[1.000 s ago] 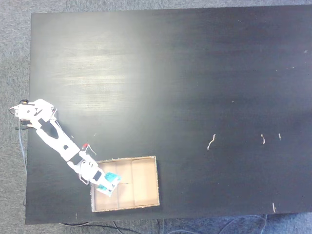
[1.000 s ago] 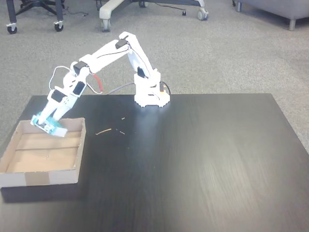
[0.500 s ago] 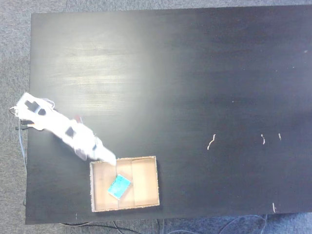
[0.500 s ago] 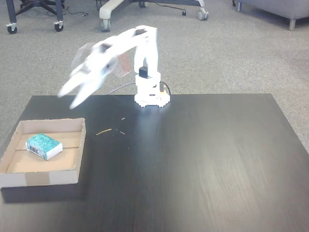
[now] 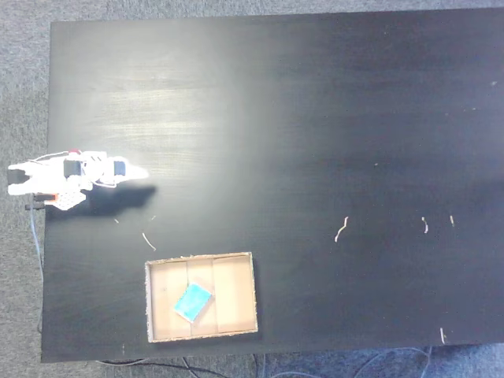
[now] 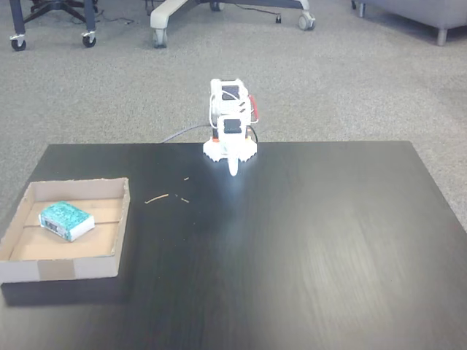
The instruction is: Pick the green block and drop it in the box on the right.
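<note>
The white plastic tool [image 5: 135, 173] sat folded over the arm's base at the edge of the black wood-grain desk [image 5: 315, 118]; in the front fixed view it pointed down toward the desk surface [image 6: 233, 169]. Its jaws were shut. It carried nothing.

Well apart from the tool, to its right and lower in the overhead fixed view, lay the shallow open-topped tan cardboard box [image 5: 252, 291], seen at the far left of the front fixed view [image 6: 122, 219]. Its walls were thin and low, its pale floor creased by fold lines.

The small flat teal-green rectangular block [image 5: 192, 302] rested on that floor, skewed to the walls and clear of all of them [image 6: 66, 220]. The task read as complete.

Judged from its appearance, the block was light and rigid, with crisp edges, pale side faces and a mottled top. It looked neither fragile nor soft. The faces looked smooth, so some slip was possible. A hold across the two long side faces, at mid-length, appeared soundest.

Several pale thin scraps [image 5: 341, 229] lay scattered on the desk farther right.
</note>
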Motion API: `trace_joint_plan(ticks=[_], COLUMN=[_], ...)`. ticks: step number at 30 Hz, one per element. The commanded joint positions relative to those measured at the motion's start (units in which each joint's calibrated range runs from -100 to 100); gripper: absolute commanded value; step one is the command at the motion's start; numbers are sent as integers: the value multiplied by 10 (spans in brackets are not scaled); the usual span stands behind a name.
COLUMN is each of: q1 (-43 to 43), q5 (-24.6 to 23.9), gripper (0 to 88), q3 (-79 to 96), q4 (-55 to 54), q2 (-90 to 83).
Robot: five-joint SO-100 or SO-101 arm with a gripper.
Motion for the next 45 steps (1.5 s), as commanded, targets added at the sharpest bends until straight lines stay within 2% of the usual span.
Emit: trace_joint_plan(ticks=[1,8,10,12,45], q1=[-30,-27,-32,-33,-41], q5=[8,6,10,11,9], gripper=[1,1,31,1,1], q3=[23,23,23,23,23], q4=[25,25,25,25,23], q2=[-4,-4,-4,-4,-4])
